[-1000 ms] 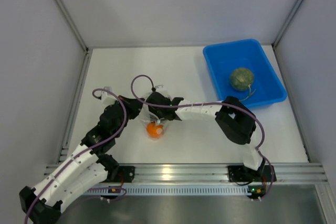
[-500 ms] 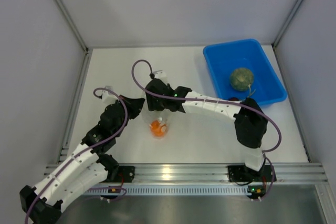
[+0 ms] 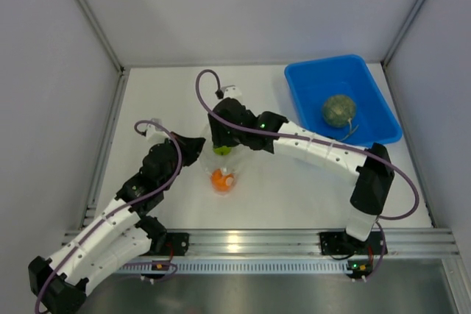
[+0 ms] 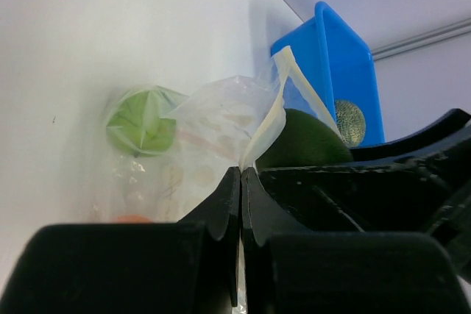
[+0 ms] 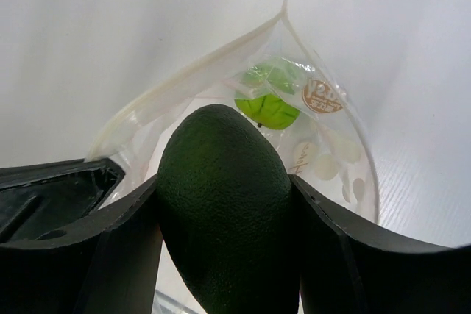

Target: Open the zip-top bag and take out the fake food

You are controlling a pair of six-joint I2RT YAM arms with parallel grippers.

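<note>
The zip-top bag, clear with white dots, stands open on the table. My left gripper is shut on its rim, with the plastic pinched between the fingertips. My right gripper is shut on the small dark green piece and holds it just above the bag's open mouth. The dark piece also shows in the left wrist view. A green apple and an orange lie inside the bag. The netted melon lies in the blue bin.
The blue bin stands at the back right, its end in the left wrist view. Grey walls enclose the table on the left, back and right. The right arm stretches across the middle of the table from its base.
My right gripper has risen and moved away from the bases, bringing the dark piece up out of the bag. The left gripper has kept its hold on the rim.
</note>
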